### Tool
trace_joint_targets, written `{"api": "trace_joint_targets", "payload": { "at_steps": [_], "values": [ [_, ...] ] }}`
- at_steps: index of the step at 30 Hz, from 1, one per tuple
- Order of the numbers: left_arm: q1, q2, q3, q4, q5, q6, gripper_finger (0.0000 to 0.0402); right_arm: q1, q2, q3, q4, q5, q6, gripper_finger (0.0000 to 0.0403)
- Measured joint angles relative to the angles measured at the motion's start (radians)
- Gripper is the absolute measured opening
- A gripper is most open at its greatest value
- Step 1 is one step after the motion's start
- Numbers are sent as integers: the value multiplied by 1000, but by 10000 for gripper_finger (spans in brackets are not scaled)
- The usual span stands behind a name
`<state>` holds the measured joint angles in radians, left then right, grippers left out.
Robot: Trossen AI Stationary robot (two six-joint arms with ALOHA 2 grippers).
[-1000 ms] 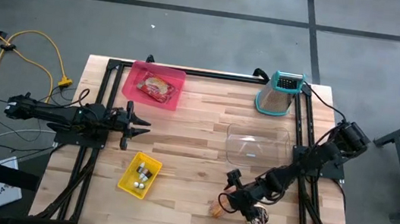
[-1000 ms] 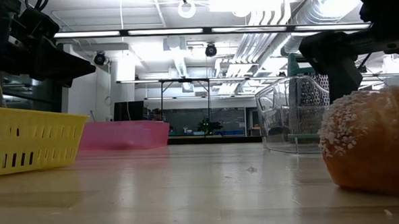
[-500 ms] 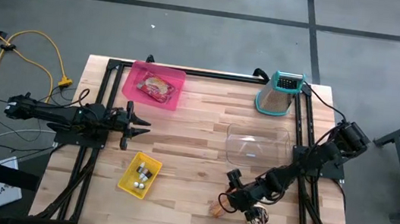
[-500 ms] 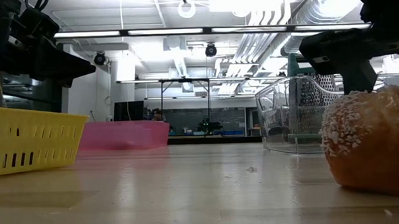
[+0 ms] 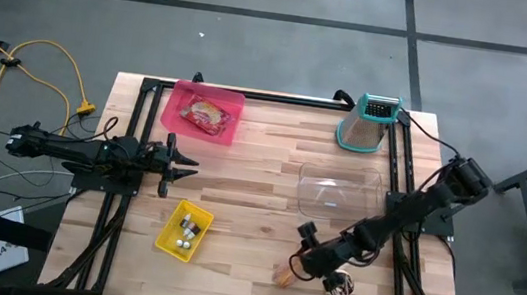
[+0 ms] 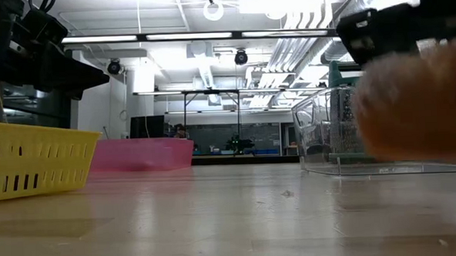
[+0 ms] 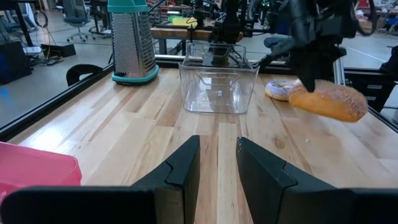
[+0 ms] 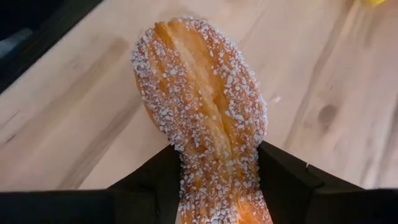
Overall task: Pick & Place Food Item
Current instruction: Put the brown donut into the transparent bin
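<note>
The right pincer (image 8: pixel 217 180) pinches the sugared pastry (image 8: pixel 202 112) by one end, lower right of the high frame, just above the surface (image 5: pixel 247 196). Soft crumb could tear and drop. The left pincer (image 7: pixel 217 155) waits, slightly spread.

Ceiling strip lights (image 6: pixel 208 34) are glaring overhead in the low view, throwing pale reflections along the counter (image 6: pixel 216 213). The pastry (image 6: pixel 416 104) is smearing into motion blur there, while the right wrist view is showing it sharply.
</note>
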<state>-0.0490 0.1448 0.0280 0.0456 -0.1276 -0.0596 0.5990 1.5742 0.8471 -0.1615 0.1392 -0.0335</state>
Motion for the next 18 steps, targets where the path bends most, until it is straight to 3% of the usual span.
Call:
{"api": "trace_joint_targets", "payload": {
  "at_steps": [11,18],
  "values": [
    [0,0,0,0,0,0,100,-32,-178,89,-201,179,-105,174],
    [0,0,0,0,0,0,100,-46,-215,114,-284,204,-94,174]
  ]
}}
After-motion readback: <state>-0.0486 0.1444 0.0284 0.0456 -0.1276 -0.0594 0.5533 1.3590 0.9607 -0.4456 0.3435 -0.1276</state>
